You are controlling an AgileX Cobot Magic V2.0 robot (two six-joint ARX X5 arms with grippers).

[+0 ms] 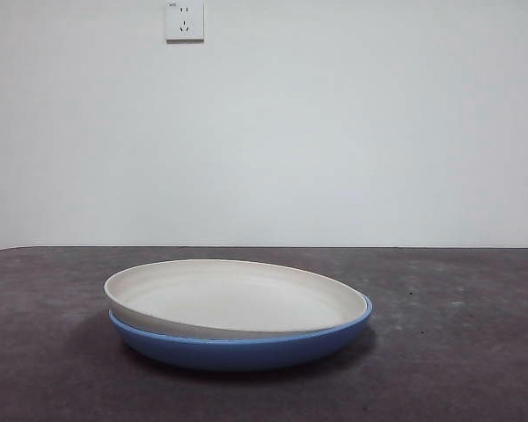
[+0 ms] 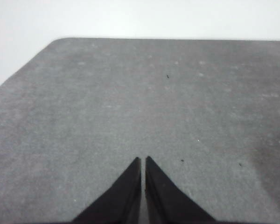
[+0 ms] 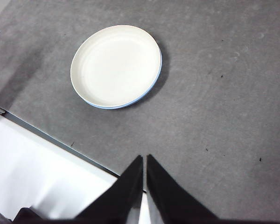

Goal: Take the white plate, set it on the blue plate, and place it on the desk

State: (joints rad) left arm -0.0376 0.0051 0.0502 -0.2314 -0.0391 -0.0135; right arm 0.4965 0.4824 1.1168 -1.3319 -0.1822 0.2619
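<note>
Matte cream white plate (image 1: 233, 299), plain-rimmed

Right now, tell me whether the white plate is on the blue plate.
On it: white plate nests inside blue plate, tilted slightly.

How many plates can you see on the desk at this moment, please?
2: the white plate sits nested in the blue plate, which rests on the desk. The stack's bottom is in view, with no other plate beneath.

One white plate (image 1: 233, 297), one blue plate (image 1: 246, 349), one desk (image 1: 458, 352), one wall socket (image 1: 184, 19)
</note>
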